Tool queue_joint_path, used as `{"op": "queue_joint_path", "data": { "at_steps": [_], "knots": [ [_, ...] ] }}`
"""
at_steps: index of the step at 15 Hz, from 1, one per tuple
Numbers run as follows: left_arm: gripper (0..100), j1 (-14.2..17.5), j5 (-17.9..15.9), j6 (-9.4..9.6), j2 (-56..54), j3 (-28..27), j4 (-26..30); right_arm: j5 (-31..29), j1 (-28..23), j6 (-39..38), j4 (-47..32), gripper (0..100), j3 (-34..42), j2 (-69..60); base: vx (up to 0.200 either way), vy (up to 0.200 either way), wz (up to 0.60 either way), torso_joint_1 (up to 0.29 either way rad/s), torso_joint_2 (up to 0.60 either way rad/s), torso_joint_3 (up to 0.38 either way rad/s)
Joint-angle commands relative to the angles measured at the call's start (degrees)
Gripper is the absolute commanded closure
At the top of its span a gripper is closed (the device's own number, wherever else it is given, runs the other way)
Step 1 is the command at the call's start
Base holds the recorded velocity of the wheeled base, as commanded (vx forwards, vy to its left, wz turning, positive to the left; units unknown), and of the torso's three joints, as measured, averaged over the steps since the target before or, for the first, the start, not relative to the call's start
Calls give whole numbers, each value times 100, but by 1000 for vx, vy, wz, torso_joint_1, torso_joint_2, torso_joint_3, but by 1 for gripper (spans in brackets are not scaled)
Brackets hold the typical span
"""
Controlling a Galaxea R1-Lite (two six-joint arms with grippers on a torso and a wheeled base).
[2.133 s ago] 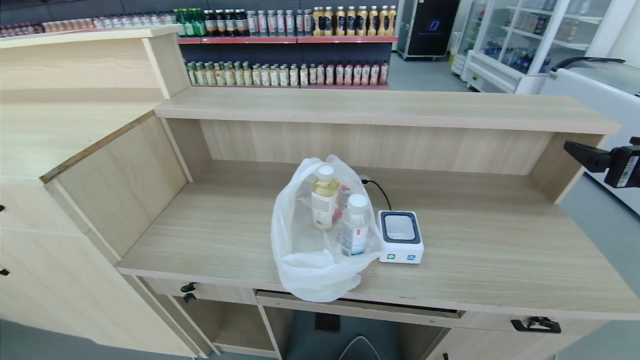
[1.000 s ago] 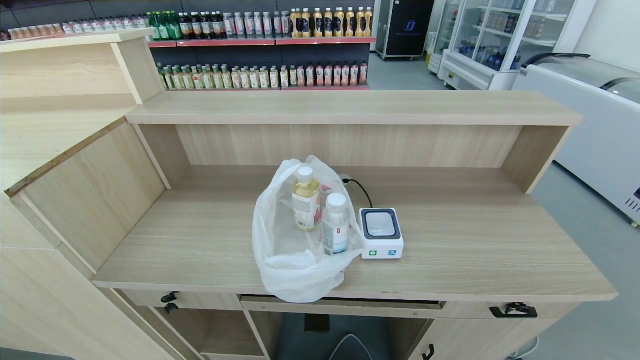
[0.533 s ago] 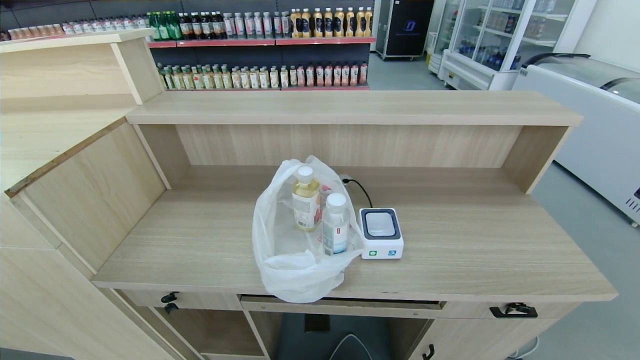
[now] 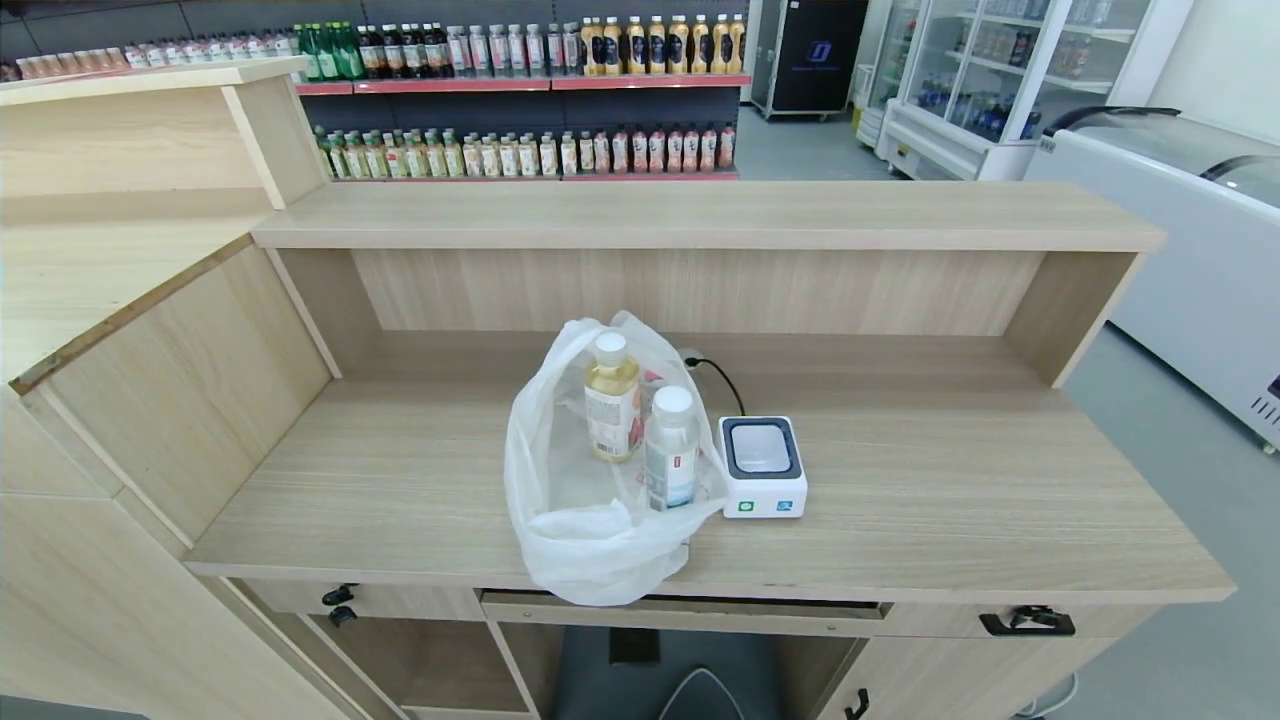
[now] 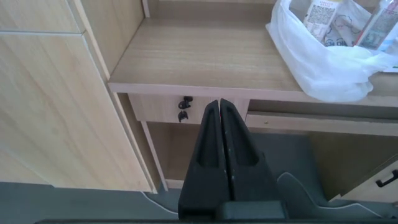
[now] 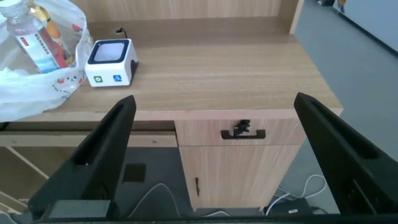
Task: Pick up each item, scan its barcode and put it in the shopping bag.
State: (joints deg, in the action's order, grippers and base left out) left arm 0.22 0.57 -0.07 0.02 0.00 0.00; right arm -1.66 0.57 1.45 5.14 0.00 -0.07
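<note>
Shopping bag point(image 4: 590, 540), holding an upright yellow-drink bottle point(image 4: 612, 400) and water bottle point(image 4: 672, 445), is set on the counter point(image 4: 950, 480) beside the barcode scanner point(image 4: 762, 465). Left end effector point(image 5: 220, 118) is pressed together; right end effector point(image 6: 214, 102) is spread.

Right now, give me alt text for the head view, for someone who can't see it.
A white plastic shopping bag stands open on a wooden checkout counter, holding a yellow drink bottle and a clear bottle, both upright. A white barcode scanner sits close beside it on the robot's right; shelves of bottled drinks stand behind.
</note>
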Motion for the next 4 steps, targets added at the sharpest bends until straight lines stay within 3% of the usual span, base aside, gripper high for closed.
{"op": "queue_joint_path", "data": {
  "at_steps": [1,4],
  "knots": [
    [100,4,4,-1,-2,0,0,-1,4,4,4,0,0,25,0,0,0,0,0,0],
    [100,4,4,-1,-2,0,0,-1,4,13,-5,0,0,25,0,0,0,0,0,0]
  ]
}}
